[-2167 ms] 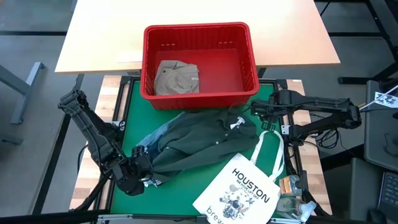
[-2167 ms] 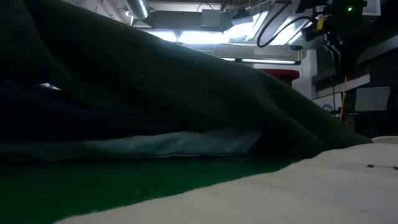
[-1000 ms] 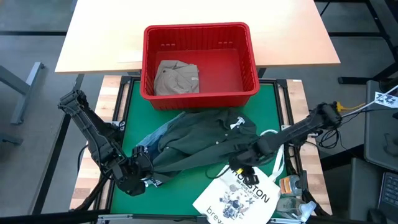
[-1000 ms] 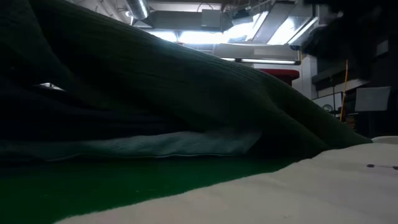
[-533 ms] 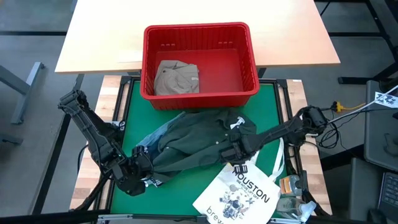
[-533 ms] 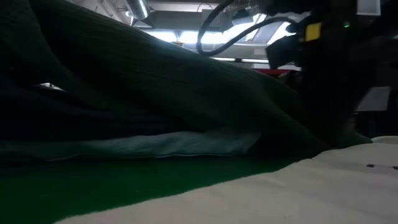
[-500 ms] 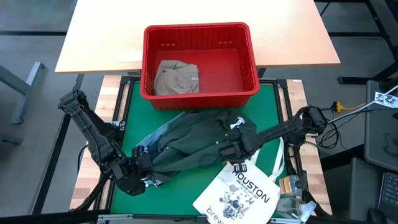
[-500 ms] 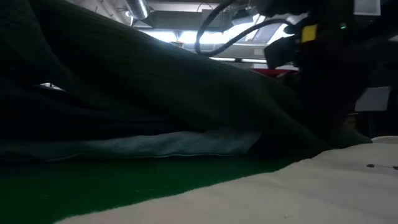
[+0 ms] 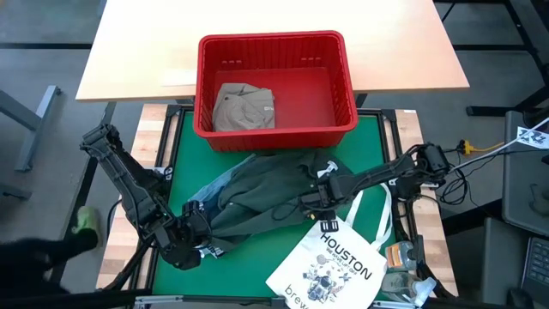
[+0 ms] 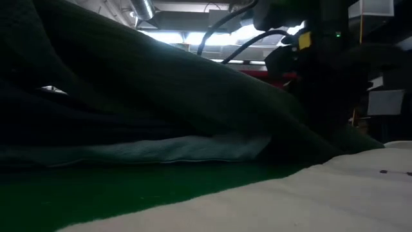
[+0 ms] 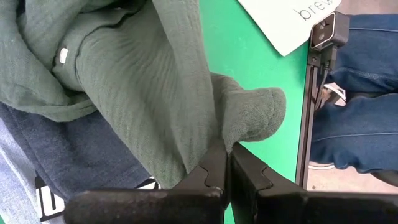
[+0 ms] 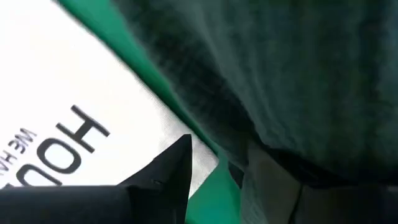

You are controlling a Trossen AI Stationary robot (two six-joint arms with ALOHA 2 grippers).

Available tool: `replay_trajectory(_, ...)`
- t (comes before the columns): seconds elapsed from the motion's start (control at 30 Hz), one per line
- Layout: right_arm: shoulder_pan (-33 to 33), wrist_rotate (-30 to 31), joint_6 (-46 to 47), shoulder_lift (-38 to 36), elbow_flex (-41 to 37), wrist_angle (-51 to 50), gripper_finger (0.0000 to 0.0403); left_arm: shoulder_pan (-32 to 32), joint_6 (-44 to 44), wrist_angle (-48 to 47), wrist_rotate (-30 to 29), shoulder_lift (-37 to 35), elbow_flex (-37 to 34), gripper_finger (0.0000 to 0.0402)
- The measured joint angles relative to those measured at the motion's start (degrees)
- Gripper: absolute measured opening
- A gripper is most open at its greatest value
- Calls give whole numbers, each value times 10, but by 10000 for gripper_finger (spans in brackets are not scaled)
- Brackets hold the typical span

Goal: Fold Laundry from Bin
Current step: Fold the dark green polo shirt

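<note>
High view: I see the red bin (image 9: 274, 86), slotted plastic with a thick rim, standing at the far edge of the green mat (image 9: 184, 154), partly on the pale wood surface (image 9: 154, 51). Inside it, against its left wall, lies a crumpled khaki-tan garment (image 9: 244, 107).

The rest of the laundry is heaped on the mat in front of the bin. A dark green garment (image 9: 266, 193) lies on top, a soft ribbed weave in loose folds. Light blue denim (image 9: 214, 184) pokes out at its left side. In the left wrist view a navy garment (image 11: 81, 155) shows beneath the green one, smoother in texture.

My left gripper (image 9: 199, 233) is raised over the near-left corner of the heap. In its wrist view the fingers (image 11: 214, 171) are pressed together, clamped on a rounded fold of the green garment.

My right gripper (image 9: 319, 206) reaches in from the right, at the near-right edge of the green garment, where it meets the white tote bag (image 9: 330, 262). The bag is flat canvas with black print. In the right wrist view one dark finger (image 12: 168, 171) rests over the white canvas and the other is buried at the green cloth; they stand apart, and I cannot tell whether they hold any cloth.

Low view: the green ribbed fabric fills most of the field, with a pale layer beneath it.
</note>
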Motion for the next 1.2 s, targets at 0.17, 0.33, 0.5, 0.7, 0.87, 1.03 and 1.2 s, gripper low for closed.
replay_trajectory(0.17, 7, 0, -40, 0, 0, 1, 156, 0, 0, 0, -3, 0, 0, 0)
replay_trajectory(0.33, 6, 15, -48, 6, -20, 20, 156, 0, 0, 0, -8, 0, 0, 0)
replay_trajectory(0.5, 6, 22, -63, 6, -61, 52, 156, 0, 0, 0, -24, 0, 0, 0)
replay_trajectory(0.7, 7, 71, -53, 5, -84, 63, 122, 0, 0, 0, -24, 0, 0, 0)
replay_trajectory(0.87, 6, 83, -53, 5, -85, 62, 33, 0, 1, 0, -24, 0, 0, 0)
replay_trajectory(1.03, 6, 76, -53, 7, -63, 10, 20, 0, -1, 3, -28, -1, 0, 0)
replay_trajectory(1.2, 6, 39, -53, 7, 0, -97, 6, 0, -51, 37, -29, -17, 0, 0)
